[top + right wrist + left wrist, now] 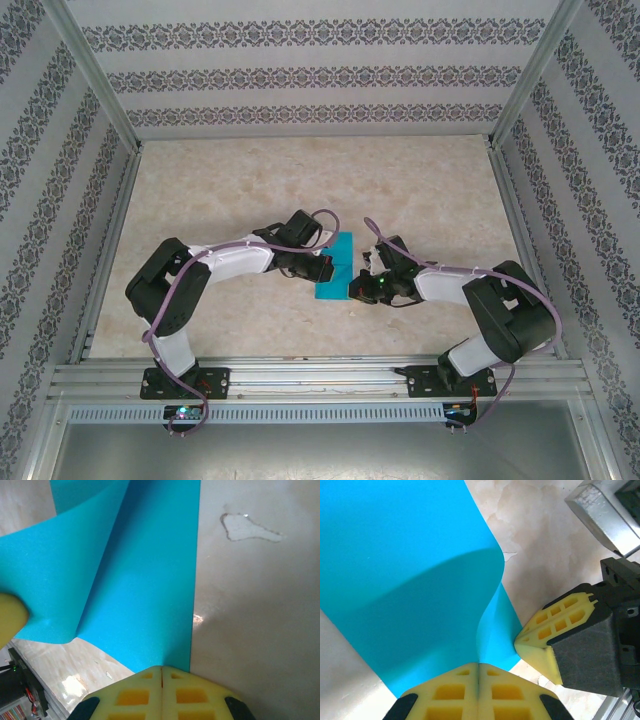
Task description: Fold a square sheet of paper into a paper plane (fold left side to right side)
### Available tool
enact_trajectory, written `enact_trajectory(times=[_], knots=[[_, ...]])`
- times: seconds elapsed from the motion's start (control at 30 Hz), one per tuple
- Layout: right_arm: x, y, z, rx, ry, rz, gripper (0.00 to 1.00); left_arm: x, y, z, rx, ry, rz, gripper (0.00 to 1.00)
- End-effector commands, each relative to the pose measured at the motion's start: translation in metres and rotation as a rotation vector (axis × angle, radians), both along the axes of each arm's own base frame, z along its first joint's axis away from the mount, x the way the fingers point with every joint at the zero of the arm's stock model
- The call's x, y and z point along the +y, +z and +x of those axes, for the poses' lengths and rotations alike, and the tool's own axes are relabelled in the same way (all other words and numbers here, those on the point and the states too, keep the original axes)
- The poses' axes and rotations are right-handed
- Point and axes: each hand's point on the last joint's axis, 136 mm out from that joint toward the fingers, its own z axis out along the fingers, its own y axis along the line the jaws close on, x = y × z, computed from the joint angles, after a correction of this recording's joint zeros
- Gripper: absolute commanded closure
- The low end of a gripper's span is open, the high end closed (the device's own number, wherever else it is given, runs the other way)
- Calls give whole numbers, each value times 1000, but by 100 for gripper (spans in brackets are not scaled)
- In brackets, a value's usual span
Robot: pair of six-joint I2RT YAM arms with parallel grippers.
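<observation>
The square sheet of paper (336, 266), turquoise blue, lies on the table between my two arms. In the left wrist view the sheet (410, 580) curls up from the table, and its lifted edge runs into the seam of my left gripper (479, 666), which is shut on it. My right gripper (161, 670) is shut, with its tip set on the near right corner of the flat part of the sheet (150, 595). Its yellow fingers (545, 640) meet the paper's edge in the left wrist view. From above, the left gripper (327, 264) and the right gripper (359, 287) stand close together over the sheet.
The marbled beige table (300, 180) is fenced by metal rails and patterned walls. A small wet-looking mark (247, 527) lies on the table right of the sheet. The arm bases sit on the rail (320, 378) at the near edge.
</observation>
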Motion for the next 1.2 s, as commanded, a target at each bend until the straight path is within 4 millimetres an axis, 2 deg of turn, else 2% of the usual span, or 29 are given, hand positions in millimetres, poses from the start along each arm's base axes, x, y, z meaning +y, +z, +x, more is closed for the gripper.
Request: enact_trajectory(times=[0.0,0.27,0.93,1.17], knots=[[-14,-16,-9,39,16,-103,100,2,-4,2,6,-16,-23,100],[-11,-14,-6,46,41,-86,100,3,-9,5,23,-32,-74,100],[-11,-16,-6,74,50,-82,100,22,-30,17,35,9,-58,100],[-11,-17,-6,72,52,-84,100,22,-35,18,40,20,-60,100]])
